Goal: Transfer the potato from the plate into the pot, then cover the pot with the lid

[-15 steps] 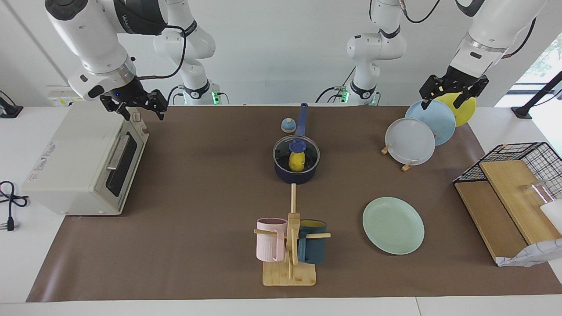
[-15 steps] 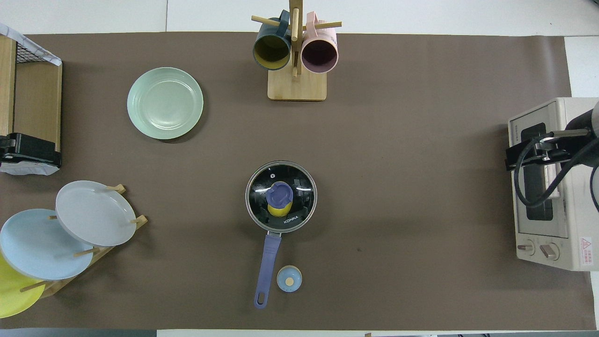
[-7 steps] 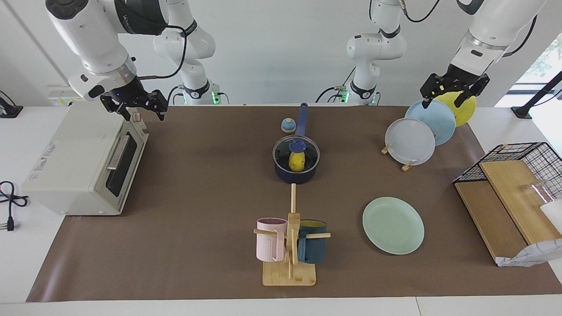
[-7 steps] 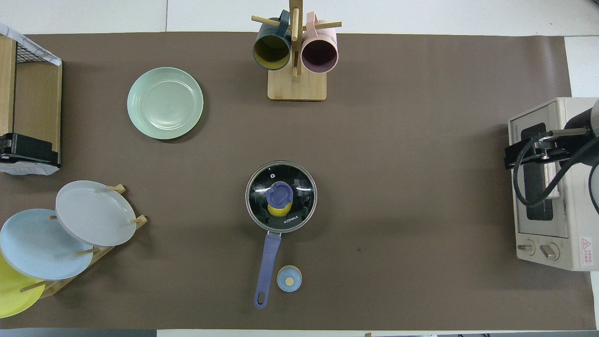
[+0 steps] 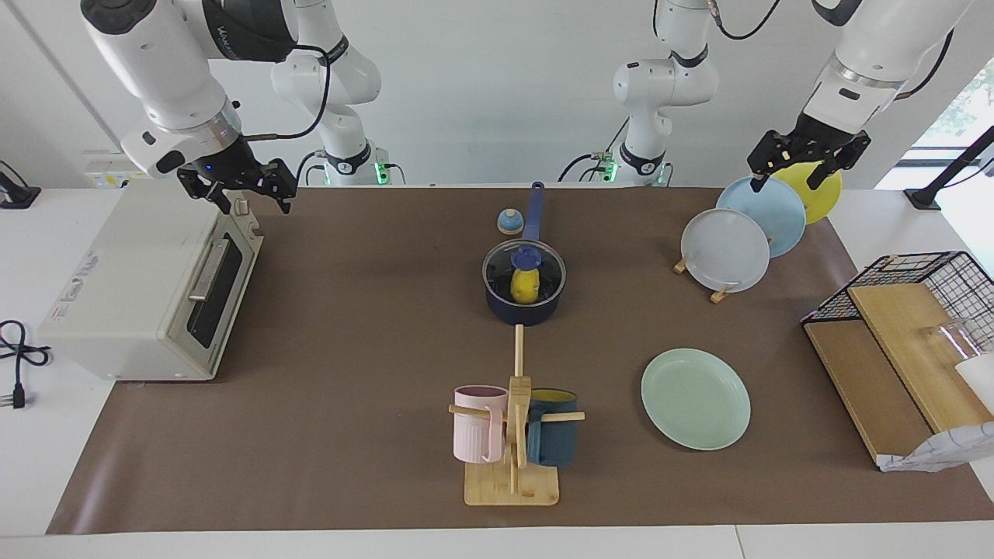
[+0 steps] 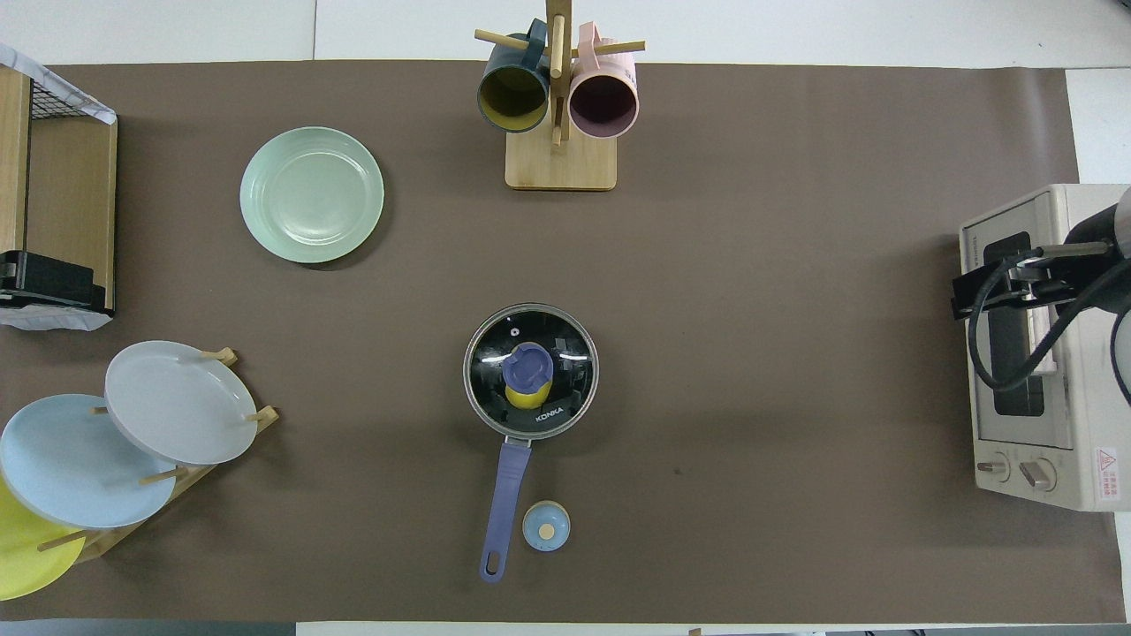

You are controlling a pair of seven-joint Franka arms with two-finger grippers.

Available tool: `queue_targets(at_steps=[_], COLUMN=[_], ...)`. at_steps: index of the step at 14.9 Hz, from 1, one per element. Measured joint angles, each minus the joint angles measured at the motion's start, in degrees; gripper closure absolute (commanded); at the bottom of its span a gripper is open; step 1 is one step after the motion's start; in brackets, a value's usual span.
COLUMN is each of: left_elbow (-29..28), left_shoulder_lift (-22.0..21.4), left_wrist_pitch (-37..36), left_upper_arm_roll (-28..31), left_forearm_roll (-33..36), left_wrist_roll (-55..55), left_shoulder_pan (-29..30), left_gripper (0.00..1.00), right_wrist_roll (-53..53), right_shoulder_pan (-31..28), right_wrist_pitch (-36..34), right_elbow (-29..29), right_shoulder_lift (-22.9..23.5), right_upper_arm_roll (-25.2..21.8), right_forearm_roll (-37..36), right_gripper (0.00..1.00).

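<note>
The yellow potato [image 5: 524,289] [image 6: 527,399] lies inside the navy pot [image 5: 525,313] at mid-table. The pot's long blue handle [image 6: 506,495] points toward the robots. The glass lid [image 5: 545,268] [image 6: 567,352] with its blue knob sits on the pot's rim. The mint-green plate [image 5: 696,398] [image 6: 311,194] lies bare, farther from the robots, toward the left arm's end. My left gripper [image 5: 804,167] [image 6: 53,283] hangs open over the upright plates. My right gripper [image 5: 237,190] [image 6: 1007,287] hangs open over the toaster oven. Neither holds anything.
A cream toaster oven [image 5: 147,287] stands at the right arm's end. A rack of grey, blue and yellow plates [image 5: 726,248] and a wire basket with boards [image 5: 908,341] stand at the left arm's end. A mug tree [image 5: 512,435] stands farthest out; a small bell-shaped knob [image 5: 509,222] sits beside the handle.
My left gripper has drifted only a hair toward its own end of the table. The right gripper, pot, lid, potato and plate have not moved.
</note>
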Motion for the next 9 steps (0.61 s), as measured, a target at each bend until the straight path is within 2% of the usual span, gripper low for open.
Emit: queue_targets(at_steps=[9], left_elbow=[0.0], left_shoulder_lift=[0.0], left_wrist_pitch=[0.0], left_upper_arm_roll=[0.0], left_forearm_roll=[0.0], left_wrist_roll=[0.0], left_shoulder_pan=[0.06], left_gripper=[0.0], right_wrist_roll=[0.0], right_shoulder_pan=[-0.06], right_wrist_pitch=[-0.88], right_elbow=[-0.05], right_shoulder_lift=[0.02], right_upper_arm_roll=[-0.02], right_forearm_roll=[0.0], right_gripper=[0.0])
